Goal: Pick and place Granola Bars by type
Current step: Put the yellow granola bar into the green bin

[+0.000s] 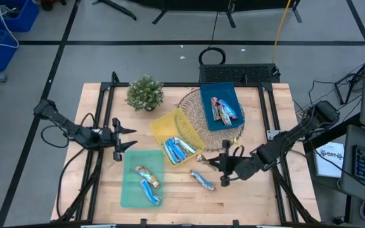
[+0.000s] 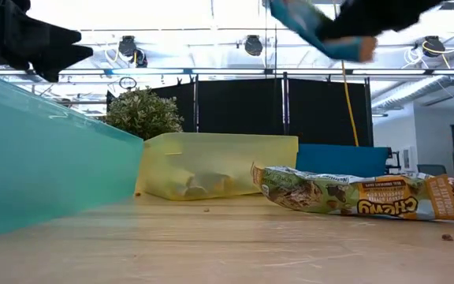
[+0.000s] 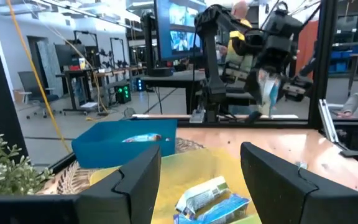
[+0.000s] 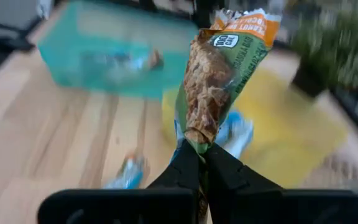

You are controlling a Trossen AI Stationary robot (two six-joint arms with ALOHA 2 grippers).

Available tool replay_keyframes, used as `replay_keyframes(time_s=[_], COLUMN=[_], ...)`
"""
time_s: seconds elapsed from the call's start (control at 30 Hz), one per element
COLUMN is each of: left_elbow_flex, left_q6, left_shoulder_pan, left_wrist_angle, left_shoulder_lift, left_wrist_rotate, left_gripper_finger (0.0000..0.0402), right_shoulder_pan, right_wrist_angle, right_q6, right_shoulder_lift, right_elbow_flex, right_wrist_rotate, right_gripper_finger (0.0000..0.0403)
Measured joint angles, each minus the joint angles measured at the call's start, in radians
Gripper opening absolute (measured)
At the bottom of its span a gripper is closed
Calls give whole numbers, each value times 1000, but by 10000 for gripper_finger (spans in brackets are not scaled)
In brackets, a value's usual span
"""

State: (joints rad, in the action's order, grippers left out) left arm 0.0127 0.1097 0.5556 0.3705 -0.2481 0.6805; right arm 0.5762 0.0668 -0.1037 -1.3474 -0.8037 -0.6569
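Right claw (image 4: pixel 202 163) pinching granola bar (image 4: pixel 219 81), airborne

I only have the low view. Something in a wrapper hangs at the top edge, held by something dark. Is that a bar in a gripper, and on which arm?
Observer: Yes. The right gripper is shut on one end of a granola bar with a green-and-orange wrapper, lifted clear of the table.
Operator: Where is the other arm?
Observer: The left gripper is open and holds nothing, out by the far corner of the green tray.
Operator: I see only that tray's wall. Is anything in it?
Observer: Two bars lie inside it.
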Motion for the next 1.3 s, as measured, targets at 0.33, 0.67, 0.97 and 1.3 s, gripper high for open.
replay_keyframes(time_s=[0.33, 0.67, 0.97, 1.3], left_elbow_flex=[0, 0, 0, 79], left_q6=[-67, -100, -163, -136], left_shoulder_pan=[0, -66, -177, -275], left_wrist_angle=[9, 47, 242, 659], left_shoulder_lift=[0, 0, -106, -626], left_wrist_rotate=[2, 112, -267, -411], left_gripper_finger=[225, 225, 225, 225], right_shoulder_pan=[-67, -149, -175, -232], right_wrist_angle=[495, 640, 640, 677], right_q6=[284, 363, 431, 428], right_shoulder_lift=[1, 1, 1, -4], right_elbow_flex=[158, 226, 226, 226], right_wrist_rotate=[108, 292, 400, 402], right_gripper_finger=[0, 1, 2, 3])
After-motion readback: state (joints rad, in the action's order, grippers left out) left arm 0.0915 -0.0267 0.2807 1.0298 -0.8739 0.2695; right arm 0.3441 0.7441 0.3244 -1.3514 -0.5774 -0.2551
